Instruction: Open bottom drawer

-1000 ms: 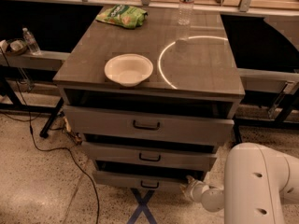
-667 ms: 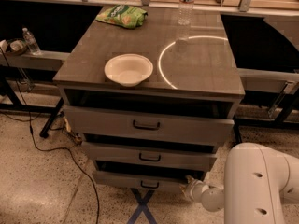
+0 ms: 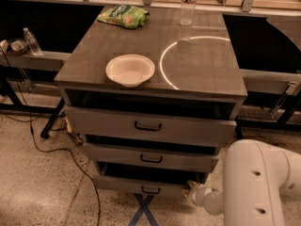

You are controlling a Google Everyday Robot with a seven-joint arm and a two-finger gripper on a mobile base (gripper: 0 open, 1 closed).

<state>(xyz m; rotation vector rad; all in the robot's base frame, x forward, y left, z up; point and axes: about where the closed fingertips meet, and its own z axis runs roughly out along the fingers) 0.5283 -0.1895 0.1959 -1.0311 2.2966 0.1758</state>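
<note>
Camera view, cabinet: grey wood-grain three-drawer cabinet; shallow white bowl on its tabletop.
Bottom drawer: grey wood-grain bottom drawer, lowest front, just above the floor; small black bar handle at mid-front.
Gripper: pale gripper on the bulky white arm, low at the drawer's right end, beside the handle, not on it. Open or closed: cannot tell.
Step, as I judge it: pulling the bottom drawer open by its right end.
Doing it well: keep pulling straight and level toward the camera; an off-centre pull likely skews the drawer.
Watch: arm body crowds the drawer's path.
</note>
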